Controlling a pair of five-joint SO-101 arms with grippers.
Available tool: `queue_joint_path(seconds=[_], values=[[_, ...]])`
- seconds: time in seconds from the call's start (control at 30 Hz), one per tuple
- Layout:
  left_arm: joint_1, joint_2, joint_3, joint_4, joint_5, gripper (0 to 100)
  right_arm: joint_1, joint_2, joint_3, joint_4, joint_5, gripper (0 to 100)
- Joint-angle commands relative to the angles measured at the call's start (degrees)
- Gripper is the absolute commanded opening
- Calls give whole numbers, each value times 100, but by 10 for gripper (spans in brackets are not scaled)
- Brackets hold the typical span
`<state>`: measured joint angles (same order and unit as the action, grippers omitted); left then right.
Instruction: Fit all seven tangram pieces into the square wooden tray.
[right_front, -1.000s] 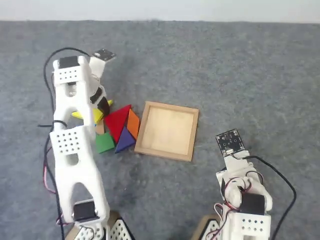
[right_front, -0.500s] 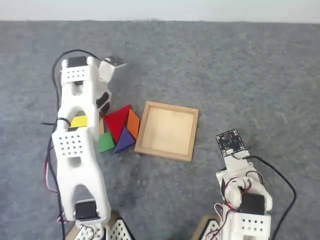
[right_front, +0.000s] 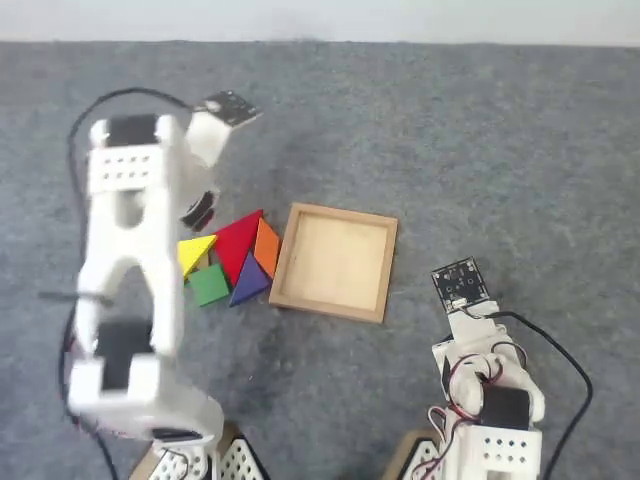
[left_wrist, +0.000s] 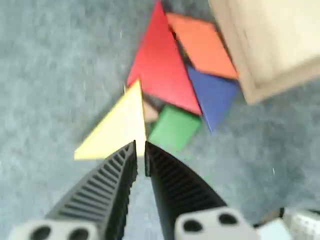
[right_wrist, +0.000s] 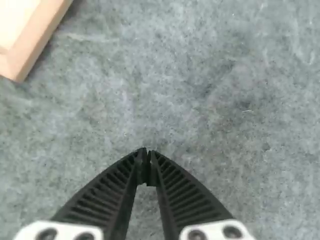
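Note:
The square wooden tray (right_front: 335, 260) (left_wrist: 270, 45) lies on the grey carpet with nothing in it. To its left sit the red triangle (right_front: 235, 243) (left_wrist: 162, 67), orange piece (right_front: 266, 243) (left_wrist: 202, 45), blue triangle (right_front: 250, 283) (left_wrist: 215, 95) and green square (right_front: 209, 286) (left_wrist: 172, 129). A tan piece (left_wrist: 149, 112) peeks from under the yellow triangle (right_front: 195, 250) (left_wrist: 117, 127). My left gripper (left_wrist: 140, 146) (right_front: 198, 222) is shut on the yellow triangle's corner, over the pile's left side. My right gripper (right_wrist: 146, 152) is shut on nothing above bare carpet, near the tray's corner (right_wrist: 20, 35).
The right arm (right_front: 480, 380) stands at the front right, below the tray. The left arm's white body (right_front: 130, 260) towers over the carpet left of the pieces. Open carpet surrounds the tray behind and to the right.
The left arm has risen and swung. The yellow triangle has moved toward the front with its gripper, still beside the red triangle. The right arm has not moved.

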<state>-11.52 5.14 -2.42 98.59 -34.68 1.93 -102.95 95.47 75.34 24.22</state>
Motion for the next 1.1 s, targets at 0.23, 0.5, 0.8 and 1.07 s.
queue_joint_path(seconds=[0.23,0.5,0.8,1.07], values=[[-1451,413,1455,-2558,2787,180,-22,-92,97,4,44,8],[-1292,2462,-541,-1222,3859,224,-22,-92,97,4,44,8],[-1090,3604,-1648,-492,4299,254,-22,-92,97,4,44,8],[-826,3719,-1385,-440,4193,254,-22,-92,97,4,44,8]])
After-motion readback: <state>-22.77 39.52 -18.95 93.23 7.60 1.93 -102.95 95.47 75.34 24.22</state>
